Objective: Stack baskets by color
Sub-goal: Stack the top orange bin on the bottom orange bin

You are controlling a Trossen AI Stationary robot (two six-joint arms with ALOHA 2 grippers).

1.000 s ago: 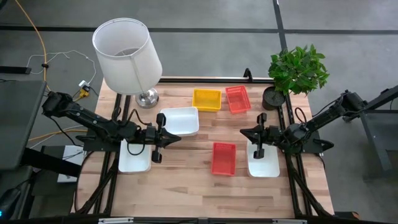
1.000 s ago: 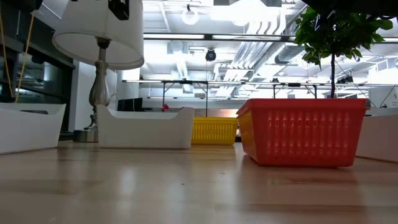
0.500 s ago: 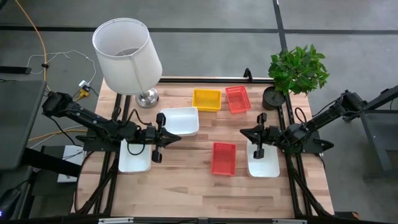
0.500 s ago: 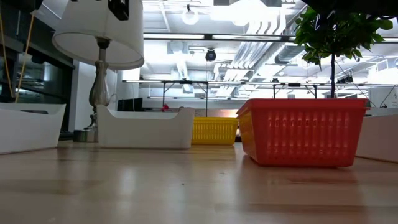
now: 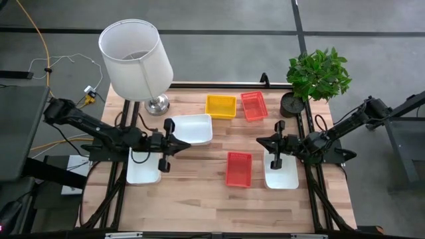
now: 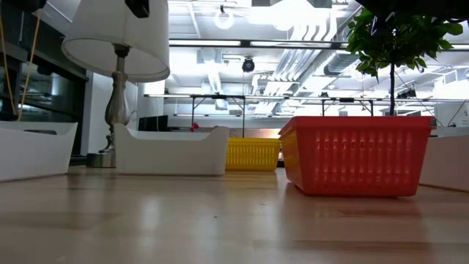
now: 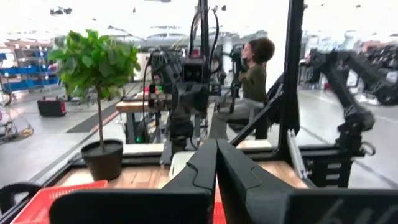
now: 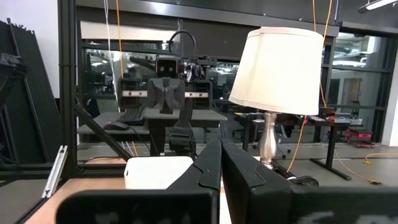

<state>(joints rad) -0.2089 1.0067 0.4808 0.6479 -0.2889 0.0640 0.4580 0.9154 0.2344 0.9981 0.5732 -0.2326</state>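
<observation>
Six baskets rest on their bases on the wooden table: a yellow basket and a red basket at the far edge, a white basket left of centre, a red basket near the middle, and white baskets at the left and right. My left gripper hovers shut above the table, beside the central white basket, pointing right. Facing it, my right gripper hovers shut above the right white basket. Both wrist views show shut fingers holding nothing.
A white lamp stands at the far left corner and a potted plant at the far right. Bare wood lies along the near edge. A person sits in the room beyond the table.
My left gripper has barely moved, still shut. The baskets have not moved.
</observation>
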